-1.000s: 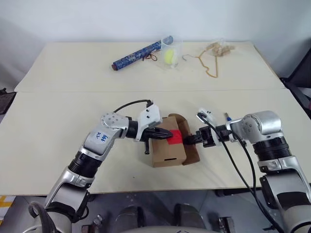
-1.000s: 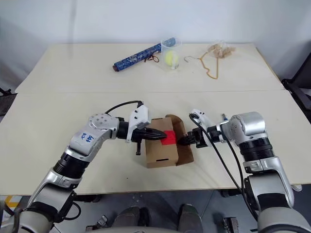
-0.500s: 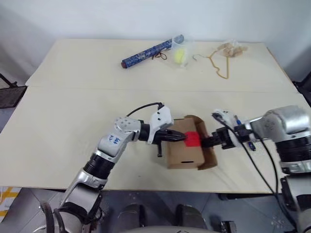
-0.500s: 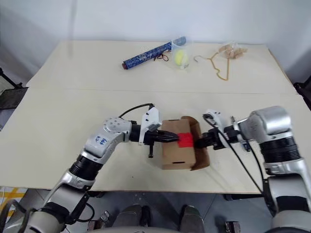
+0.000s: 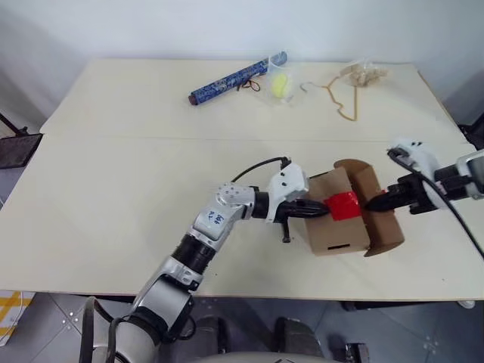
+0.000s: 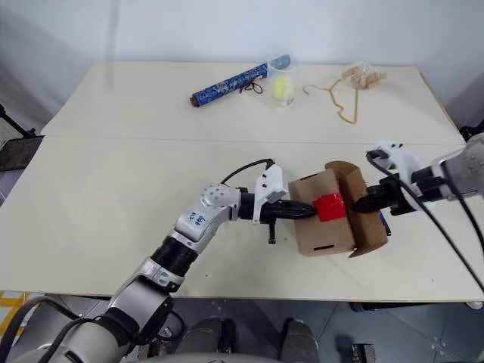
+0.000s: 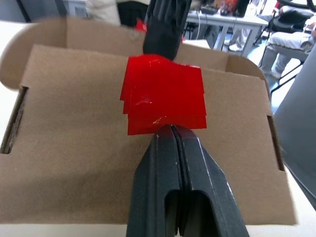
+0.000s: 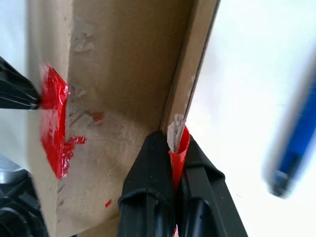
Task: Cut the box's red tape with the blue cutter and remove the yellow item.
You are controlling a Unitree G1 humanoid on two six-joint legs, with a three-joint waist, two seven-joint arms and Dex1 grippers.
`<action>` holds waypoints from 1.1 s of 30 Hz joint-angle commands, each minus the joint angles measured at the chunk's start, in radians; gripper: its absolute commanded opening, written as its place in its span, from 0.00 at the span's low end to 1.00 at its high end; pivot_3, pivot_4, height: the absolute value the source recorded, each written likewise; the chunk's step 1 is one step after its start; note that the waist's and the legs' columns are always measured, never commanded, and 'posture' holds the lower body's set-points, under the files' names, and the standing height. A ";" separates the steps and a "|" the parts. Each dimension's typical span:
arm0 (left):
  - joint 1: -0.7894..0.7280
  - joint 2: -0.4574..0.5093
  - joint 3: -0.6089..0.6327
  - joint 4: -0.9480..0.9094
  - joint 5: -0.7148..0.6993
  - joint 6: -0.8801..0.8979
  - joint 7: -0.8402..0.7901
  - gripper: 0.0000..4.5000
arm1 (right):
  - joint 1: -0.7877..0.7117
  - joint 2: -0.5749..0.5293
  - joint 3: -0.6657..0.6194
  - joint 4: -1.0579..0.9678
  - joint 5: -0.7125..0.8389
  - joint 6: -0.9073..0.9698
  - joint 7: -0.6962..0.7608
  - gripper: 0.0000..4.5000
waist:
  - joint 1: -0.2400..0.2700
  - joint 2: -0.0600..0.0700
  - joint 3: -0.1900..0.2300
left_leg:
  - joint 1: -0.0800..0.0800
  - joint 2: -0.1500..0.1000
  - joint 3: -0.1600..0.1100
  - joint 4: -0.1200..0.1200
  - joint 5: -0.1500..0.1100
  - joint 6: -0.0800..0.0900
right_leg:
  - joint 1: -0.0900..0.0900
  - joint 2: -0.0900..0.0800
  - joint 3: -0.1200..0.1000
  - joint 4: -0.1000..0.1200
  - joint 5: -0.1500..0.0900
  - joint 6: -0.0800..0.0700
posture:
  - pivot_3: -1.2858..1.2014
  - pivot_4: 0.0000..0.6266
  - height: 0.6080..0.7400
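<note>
You have the box (image 5: 340,215) at the lower right of centre in the head views, tilted up on the worktop (image 5: 151,174) with one flap swung open toward the right edge of the frame. The left claw (image 5: 324,211) is shut, its two tips pressed together against the lower edge of the red tape (image 7: 164,100) on the box's upper face; nothing sits between its fingers. The right claw (image 5: 376,202) is clamped on the edge of the open flap, with a scrap of red tape pinched between its fingers (image 8: 158,163) alongside the cardboard.

Expect the box to handle as light, thin cardboard: stiff enough along a fold, but the flap will bend or tear if you pull hard, and the torn fibres at the pinched edge already suggest that. Hold near a crease or corner rather than mid-panel. The tape looks glossy and slick, layered and wrinkled, so it offers poor purchase.

The blue cutter (image 8: 291,148) lies blurred on the worktop just beside the box, on the right claw's side. Being slim and smooth, it will likely roll or slip; take it across the middle of its body.

The yellow item is presumably inside the box.

The left forearm carries handwritten blue marks, too small to read.
</note>
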 commanded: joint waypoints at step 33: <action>0.050 0.121 0.019 -0.170 0.084 0.265 0.128 0.00 | -0.376 0.090 0.346 -0.023 0.314 0.003 -0.298 0.01 | -0.021 0.000 0.000 | 0.002 0.006 0.008 0.001 0.000 0.001 | -0.002 -0.002 -0.004 0.002 0.005 -0.004 | 0.52 0.24 1.00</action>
